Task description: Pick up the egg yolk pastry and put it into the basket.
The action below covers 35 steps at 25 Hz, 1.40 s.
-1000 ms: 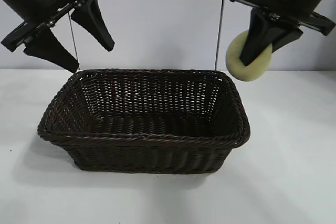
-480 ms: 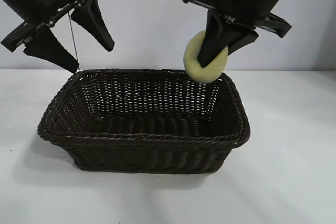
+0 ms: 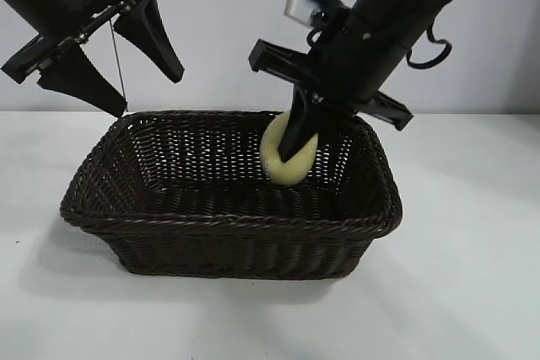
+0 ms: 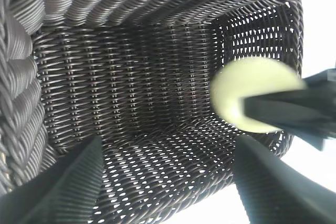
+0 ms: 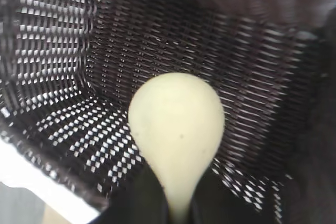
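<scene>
– How is the pastry oriented?
– It is held on edge, its flat face toward the basket front, inside the right half, clamped by the right gripper fingers.
– Textures?
– Smooth matte dome; dark woven wicker. The left gripper, above the basket's left rim, is spread.

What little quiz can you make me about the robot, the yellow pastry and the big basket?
1. True or false: the egg yolk pastry is lying loose on the basket floor.
2. Which gripper holds the pastry? A) left gripper B) right gripper C) neither
3. Fill in: the left gripper hangs open above the basket's ______ corner, holding nothing.

Key:
1. False. The right gripper is shut on it and holds it inside the basket, below the rim, near the far right side.
2. B.
3. Far left.
</scene>
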### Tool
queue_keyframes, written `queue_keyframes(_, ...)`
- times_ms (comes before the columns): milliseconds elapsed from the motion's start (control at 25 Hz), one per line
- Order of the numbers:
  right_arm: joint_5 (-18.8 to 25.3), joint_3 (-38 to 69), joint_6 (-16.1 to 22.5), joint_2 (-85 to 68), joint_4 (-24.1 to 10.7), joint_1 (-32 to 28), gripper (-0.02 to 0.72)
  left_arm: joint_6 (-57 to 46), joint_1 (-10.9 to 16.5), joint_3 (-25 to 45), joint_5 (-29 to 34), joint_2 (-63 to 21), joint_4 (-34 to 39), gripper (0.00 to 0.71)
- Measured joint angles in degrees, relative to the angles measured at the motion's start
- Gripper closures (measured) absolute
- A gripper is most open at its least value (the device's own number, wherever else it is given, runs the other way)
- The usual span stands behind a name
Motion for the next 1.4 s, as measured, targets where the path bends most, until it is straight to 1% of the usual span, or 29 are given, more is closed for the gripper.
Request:
queue_keyframes(120, 0.0, 0.0, 0.0, 0.0, 0.1, 0.0, 0.652, 0.0, 0.0, 0.0, 0.0, 0.0, 0.0, 0.202)
queue_keyframes(400, 0.0, 0.0, 0.0, 0.0, 0.3, 0.0, 0.492, 0.0, 0.0, 0.0, 0.2, 0.0, 0.0, 0.202)
queue_keyframes(520, 0.0, 0.0, -0.2, -0.1, 0.3, 0.0, 0.363, 0.0, 0.0, 0.0, 0.2, 0.0, 0.0, 0.202)
queue_keyframes(560, 0.1, 0.0, -0.3, -0.2, 0.4, 0.0, 0.294, 0.0, 0.0, 0.0, 0.2, 0.0, 0.0, 0.202)
queue_keyframes(600, 0.1, 0.0, -0.4, -0.4, 0.7, 0.0, 0.249, 0.0, 0.0, 0.0, 0.2, 0.0, 0.0, 0.202)
queue_keyframes(640, 0.1, 0.0, -0.6, -0.8, 0.9, 0.0, 0.211, 0.0, 0.0, 0.0, 0.2, 0.0, 0.0, 0.202)
queue_keyframes(720, 0.5, -0.4, -0.8, -1.7, 1.0, 0.0, 0.176, 0.0, 0.0, 0.0, 0.2, 0.0, 0.0, 0.202)
queue_keyframes(800, 2.0, -1.7, -0.8, -2.4, 1.0, 0.0, 0.164, 0.0, 0.0, 0.0, 0.2, 0.0, 0.0, 0.202)
queue_keyframes(960, 7.4, -6.7, -0.3, -3.0, 0.6, 0.0, 0.164, 0.1, 0.0, 0.0, 0.3, 0.0, 0.0, 0.202)
queue_keyframes(1040, 10.3, -9.7, 1.2, -3.1, -1.1, 0.0, 0.164, 0.1, 0.0, 0.0, 0.3, 0.0, 0.0, 0.202)
queue_keyframes(1120, 13.2, -12.9, 3.1, -3.1, -4.2, -0.2, 0.164, 0.1, 0.0, 0.0, 0.3, 0.0, 0.0, 0.202)
queue_keyframes(1200, 16.1, -15.4, 4.1, -3.1, -6.9, -0.7, 0.164, 0.1, 0.0, 0.0, 0.3, 0.0, 0.0, 0.202)
queue_keyframes(1280, 18.8, -17.3, 4.5, -3.3, -8.0, -1.7, 0.164, 0.1, 0.0, 0.0, 0.3, 0.0, 0.0, 0.202)
queue_keyframes(1400, 21.4, -17.9, 4.5, -4.2, -8.6, -4.3, 0.164, 0.2, 0.0, 0.0, 0.3, 0.0, 0.0, 0.202)
